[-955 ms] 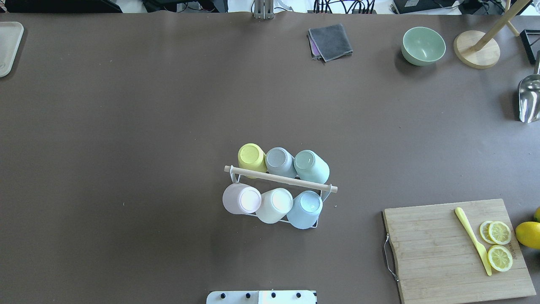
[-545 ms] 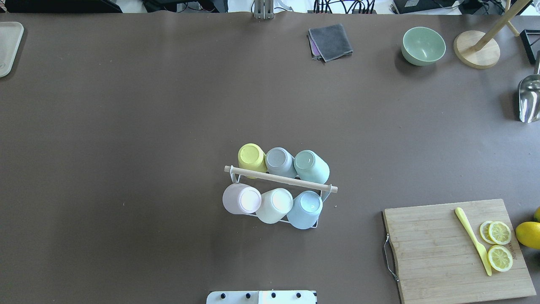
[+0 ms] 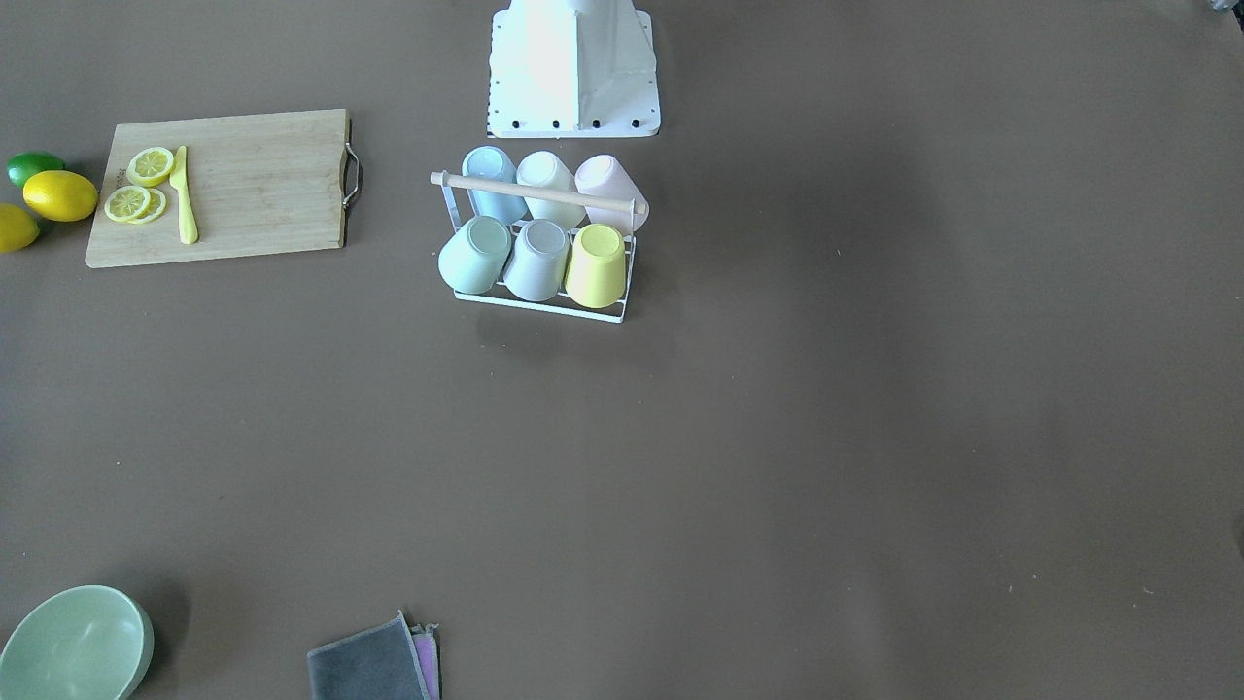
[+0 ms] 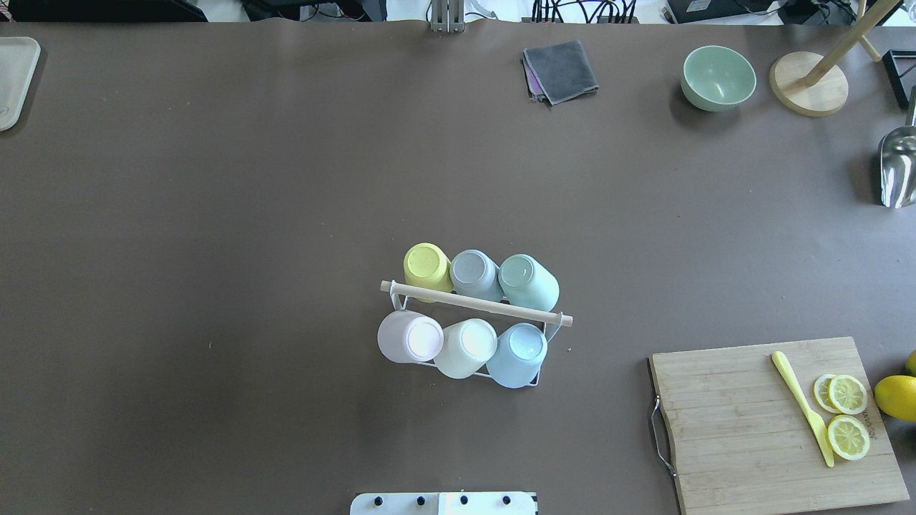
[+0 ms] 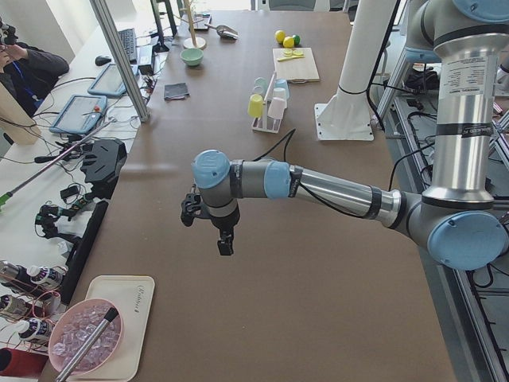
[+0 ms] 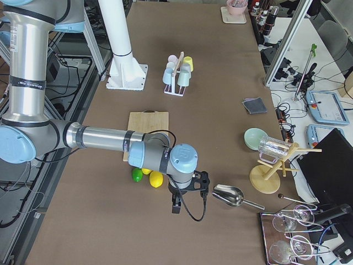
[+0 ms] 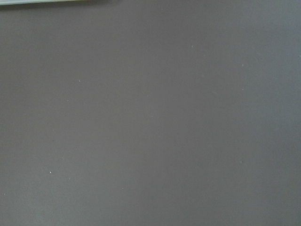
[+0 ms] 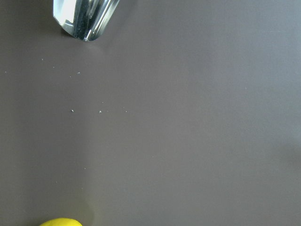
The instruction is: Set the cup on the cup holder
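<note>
The cup holder [image 4: 476,304], a white wire rack with a light wooden rod across its top, stands at the table's middle near the robot base. It also shows in the front view [image 3: 539,194]. Several pastel cups sit upside down on its prongs, among them a yellow cup [image 4: 426,265], a pink cup [image 4: 409,336] and a blue cup [image 4: 519,354]. My left gripper [image 5: 225,245] hangs over bare table far to the left. My right gripper [image 6: 175,207] hangs far to the right, near the lemons. The right one is open; I cannot tell whether the left one is open or shut.
A wooden cutting board [image 4: 744,443] with lemon slices and a yellow knife [image 4: 801,408] lies at the right front. A green bowl [image 4: 718,77], grey cloth [image 4: 560,70], wooden stand [image 4: 809,86] and metal scoop [image 4: 898,168] lie along the far right. A tray [image 4: 14,79] lies far left.
</note>
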Controlling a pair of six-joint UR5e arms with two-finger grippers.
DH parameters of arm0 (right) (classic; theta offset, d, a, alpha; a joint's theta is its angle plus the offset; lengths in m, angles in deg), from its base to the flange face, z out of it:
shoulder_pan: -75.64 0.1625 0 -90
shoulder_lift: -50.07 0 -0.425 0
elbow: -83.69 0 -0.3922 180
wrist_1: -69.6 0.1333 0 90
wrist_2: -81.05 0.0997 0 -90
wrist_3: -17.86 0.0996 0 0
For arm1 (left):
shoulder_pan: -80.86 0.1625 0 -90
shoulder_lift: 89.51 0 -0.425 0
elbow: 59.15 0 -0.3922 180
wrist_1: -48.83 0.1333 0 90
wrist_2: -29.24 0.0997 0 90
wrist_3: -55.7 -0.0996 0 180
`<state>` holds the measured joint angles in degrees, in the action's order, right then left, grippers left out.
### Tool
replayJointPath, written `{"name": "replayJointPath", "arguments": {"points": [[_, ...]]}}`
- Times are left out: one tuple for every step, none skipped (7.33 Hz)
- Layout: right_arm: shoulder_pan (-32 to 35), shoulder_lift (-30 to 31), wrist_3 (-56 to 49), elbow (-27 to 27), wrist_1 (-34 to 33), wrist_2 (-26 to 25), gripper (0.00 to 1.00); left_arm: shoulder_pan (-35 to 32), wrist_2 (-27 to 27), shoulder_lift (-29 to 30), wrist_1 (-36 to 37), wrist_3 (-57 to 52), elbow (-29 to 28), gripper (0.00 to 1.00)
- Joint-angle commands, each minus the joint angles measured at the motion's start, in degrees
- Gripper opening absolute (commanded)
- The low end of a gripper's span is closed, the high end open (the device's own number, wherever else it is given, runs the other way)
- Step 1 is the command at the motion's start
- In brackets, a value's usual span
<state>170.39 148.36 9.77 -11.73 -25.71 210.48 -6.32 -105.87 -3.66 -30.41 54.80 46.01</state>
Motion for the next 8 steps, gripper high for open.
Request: {"name": "replayJointPath", "arguments": {"points": [[0.00, -0.02, 0.00, 0.06, 0.21, -0.05, 1.00, -0.10, -0.06, -5.87, -7.78, 0.46, 0.21, 0.98], [0.00, -0.02, 0.00, 0.06, 0.21, 0.04, 1.00, -0.10, -0.06, -5.87, -7.77, 0.54, 0.30, 0.98], [0.00, -0.02, 0.00, 0.06, 0.21, 0.04, 1.00, 0.08, -0.06, -5.78, -7.77, 0.63, 0.39, 0.98], [0.00, -0.02, 0.00, 0.06, 0.29, 0.04, 1.00, -0.01, -0.06, -5.78, -7.86, 0.55, 0.39, 0.98], [0.00, -0.11, 0.00, -0.03, 0.30, 0.04, 1.00, 0.08, -0.06, -5.52, -7.95, 0.55, 0.48, 0.98], [0.00, -0.11, 0.00, -0.29, 0.30, -0.05, 1.00, 0.08, -0.06, -5.34, -8.12, 0.55, 0.39, 0.98], [0.00, -0.11, 0.00, -0.46, 0.30, 0.04, 1.00, 0.08, -0.06, -4.99, -8.12, 0.55, 0.57, 0.98], [0.00, -0.11, 0.09, -0.73, 0.30, -0.14, 1.00, 0.08, -0.06, -4.90, -8.12, 0.55, 0.48, 0.98]]}}
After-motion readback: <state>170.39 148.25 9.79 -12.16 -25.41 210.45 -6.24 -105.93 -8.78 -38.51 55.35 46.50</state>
